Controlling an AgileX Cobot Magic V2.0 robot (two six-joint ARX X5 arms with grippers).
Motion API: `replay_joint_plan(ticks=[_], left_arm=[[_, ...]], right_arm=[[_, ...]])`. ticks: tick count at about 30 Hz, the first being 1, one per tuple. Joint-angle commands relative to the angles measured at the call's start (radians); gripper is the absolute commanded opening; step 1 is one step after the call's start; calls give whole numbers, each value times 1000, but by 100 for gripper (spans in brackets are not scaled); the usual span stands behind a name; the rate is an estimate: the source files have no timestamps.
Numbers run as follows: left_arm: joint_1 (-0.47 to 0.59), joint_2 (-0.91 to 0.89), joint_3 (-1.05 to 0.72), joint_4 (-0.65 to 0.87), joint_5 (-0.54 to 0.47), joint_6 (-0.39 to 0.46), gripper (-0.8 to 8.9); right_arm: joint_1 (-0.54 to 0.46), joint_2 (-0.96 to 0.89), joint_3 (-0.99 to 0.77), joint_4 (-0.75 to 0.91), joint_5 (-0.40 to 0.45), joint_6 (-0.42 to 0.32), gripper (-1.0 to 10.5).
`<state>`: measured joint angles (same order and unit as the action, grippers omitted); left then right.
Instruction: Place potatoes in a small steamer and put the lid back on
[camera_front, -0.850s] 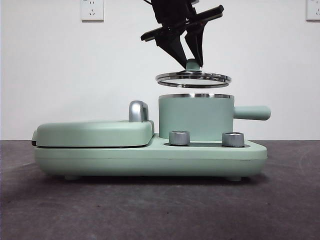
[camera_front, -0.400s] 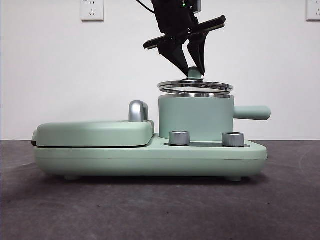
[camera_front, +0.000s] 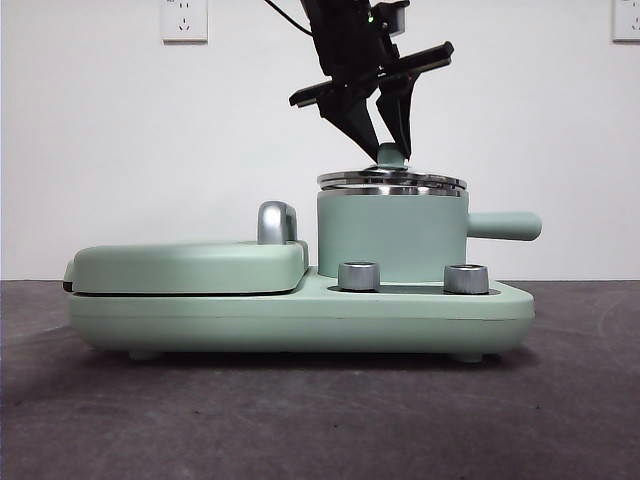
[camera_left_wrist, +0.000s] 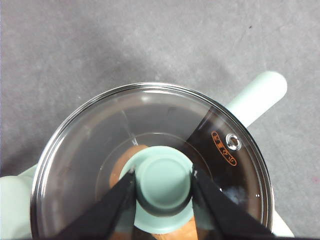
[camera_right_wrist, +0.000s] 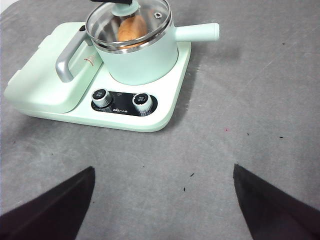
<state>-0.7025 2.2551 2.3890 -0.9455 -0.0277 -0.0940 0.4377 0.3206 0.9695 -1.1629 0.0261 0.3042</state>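
The mint-green small steamer (camera_front: 390, 235) stands on the cooker base, its side handle (camera_front: 505, 225) pointing right. The glass lid (camera_front: 392, 181) hangs just above the steamer's steel rim. My left gripper (camera_front: 390, 152) comes down from above and is shut on the lid's mint-green knob (camera_left_wrist: 162, 182). Through the glass the orange-brown potato (camera_right_wrist: 132, 29) lies inside the pot; it also shows under the lid in the left wrist view (camera_left_wrist: 120, 172). My right gripper (camera_right_wrist: 162, 200) is open and empty, held well back over the grey table.
The cooker base (camera_front: 300, 315) has a flat mint-green griddle cover (camera_front: 190, 265) with a steel handle (camera_front: 277, 222) left of the pot, and two knobs (camera_front: 359, 276) in front. The grey table (camera_right_wrist: 250, 100) lies around it.
My left gripper has lowered the lid from a gap above the pot down to just above the steamer's rim. The right arm has not moved.
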Motion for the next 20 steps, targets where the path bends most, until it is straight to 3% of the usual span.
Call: replay_joint_plan(ticks=[1, 20], left_arm=[[-8, 26, 43, 24, -2, -5, 14], [-15, 39, 43, -27, 0, -5, 14]], right_arm=[[5, 2, 10, 10, 0, 10, 440], [5, 2, 10, 10, 0, 11, 440]])
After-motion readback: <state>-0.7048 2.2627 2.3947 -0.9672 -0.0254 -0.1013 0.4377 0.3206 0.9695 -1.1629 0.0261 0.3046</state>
